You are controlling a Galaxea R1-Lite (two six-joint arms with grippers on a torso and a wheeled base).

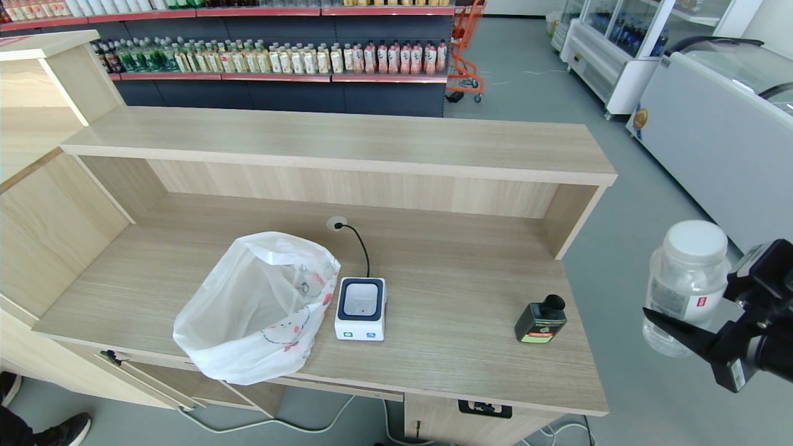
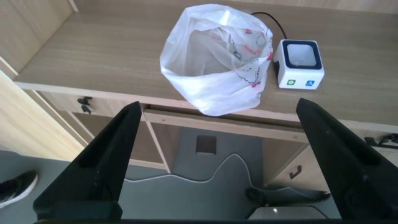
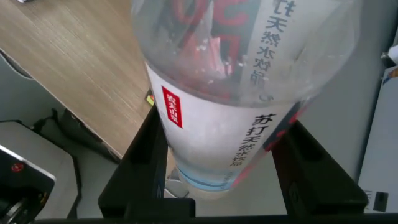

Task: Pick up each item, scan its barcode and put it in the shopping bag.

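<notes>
Right jaws gripping clear bottle (image 1: 684, 279) low on its body, beyond the counter (image 1: 446, 272) end, left jaws spread wide

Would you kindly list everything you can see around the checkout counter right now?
shopping bag: one, white plastic, mouth open, left part of the counter.
scanner: one, white with dark frame, just right of the bag.
cable: one, black, from the scanner to a hole in the counter.
small bottle: one, dark with black cap, right part of the counter.
clear bottle: one, transparent with white cap, held off the counter's right end.
counter: one, light wood.
shelves: rows of bottled drinks, behind the counter.
freezers: white, far right.
left gripper: black, fingers open, before the counter's front edge.
right gripper: black, fingers shut on the clear bottle.
</notes>
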